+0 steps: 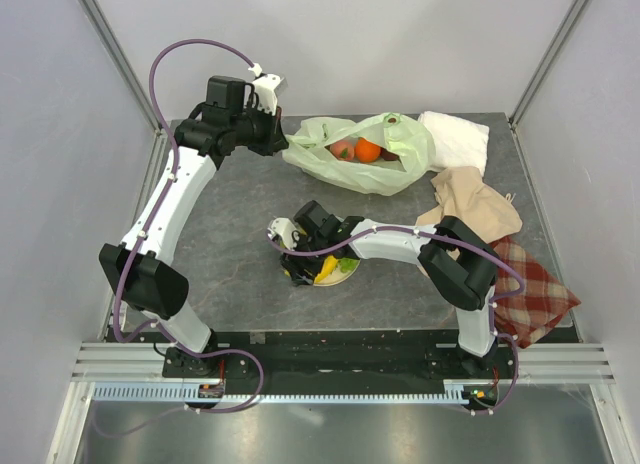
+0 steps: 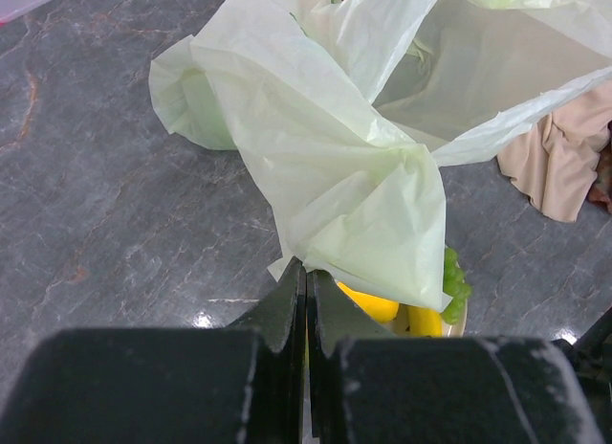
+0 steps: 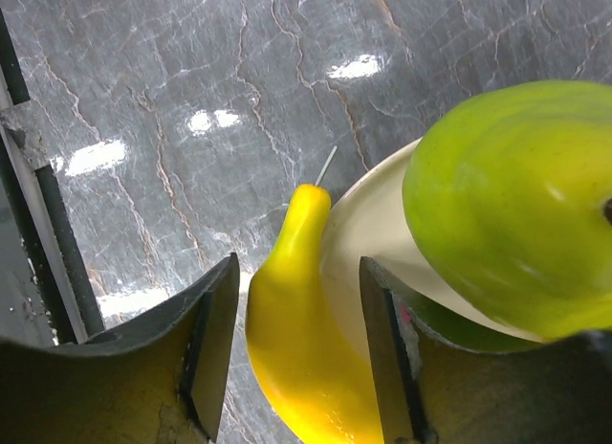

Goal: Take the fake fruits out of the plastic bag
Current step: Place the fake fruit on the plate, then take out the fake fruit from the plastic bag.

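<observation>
The pale-green plastic bag (image 1: pixel 385 169) lies at the back of the table with its mouth facing up. An orange (image 1: pixel 368 150), a pink peach (image 1: pixel 342 149) and a dark fruit (image 1: pixel 391 156) show inside. My left gripper (image 1: pixel 283 139) is shut on the bag's (image 2: pixel 325 157) left edge, its jaws (image 2: pixel 307 277) pressed together over the film. My right gripper (image 3: pixel 296 291) hangs open over a cream plate (image 3: pixel 368 224) at mid-table. A yellow banana (image 3: pixel 301 339) lies between its fingers with gaps on both sides. A green fruit (image 3: pixel 516 205) rests on the plate, and green grapes (image 2: pixel 455 283) lie beside it.
A white cloth (image 1: pixel 455 139), a beige cloth (image 1: pixel 470 199) and a red plaid cloth (image 1: pixel 530 284) lie along the table's right side. Metal frame posts and white walls enclose the back and sides.
</observation>
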Controlling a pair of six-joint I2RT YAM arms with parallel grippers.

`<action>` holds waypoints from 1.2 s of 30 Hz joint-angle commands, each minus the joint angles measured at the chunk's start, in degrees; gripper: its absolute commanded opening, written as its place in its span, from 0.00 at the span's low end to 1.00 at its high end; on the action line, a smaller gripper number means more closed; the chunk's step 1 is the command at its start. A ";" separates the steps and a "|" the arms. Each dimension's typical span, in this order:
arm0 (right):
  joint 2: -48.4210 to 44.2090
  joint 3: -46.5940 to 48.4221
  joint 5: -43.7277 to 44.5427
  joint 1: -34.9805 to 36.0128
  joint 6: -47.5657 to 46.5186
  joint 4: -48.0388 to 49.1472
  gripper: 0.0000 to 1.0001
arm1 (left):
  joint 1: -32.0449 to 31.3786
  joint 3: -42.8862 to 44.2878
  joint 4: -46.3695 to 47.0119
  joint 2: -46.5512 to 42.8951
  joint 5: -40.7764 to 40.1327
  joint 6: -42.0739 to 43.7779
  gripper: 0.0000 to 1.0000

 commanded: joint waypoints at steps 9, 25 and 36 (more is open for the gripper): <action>-15.80 8.16 -0.05 -0.32 0.49 -12.47 0.98 | 0.22 2.77 1.50 -1.99 3.63 -1.46 0.01; -6.26 27.07 -6.46 -28.27 1.11 -12.57 0.35 | -0.13 -11.01 0.71 -9.28 11.63 -7.35 0.01; -3.34 16.00 -5.42 -30.20 -0.31 0.61 0.34 | -0.48 -12.08 -1.58 -5.95 6.45 -3.75 0.01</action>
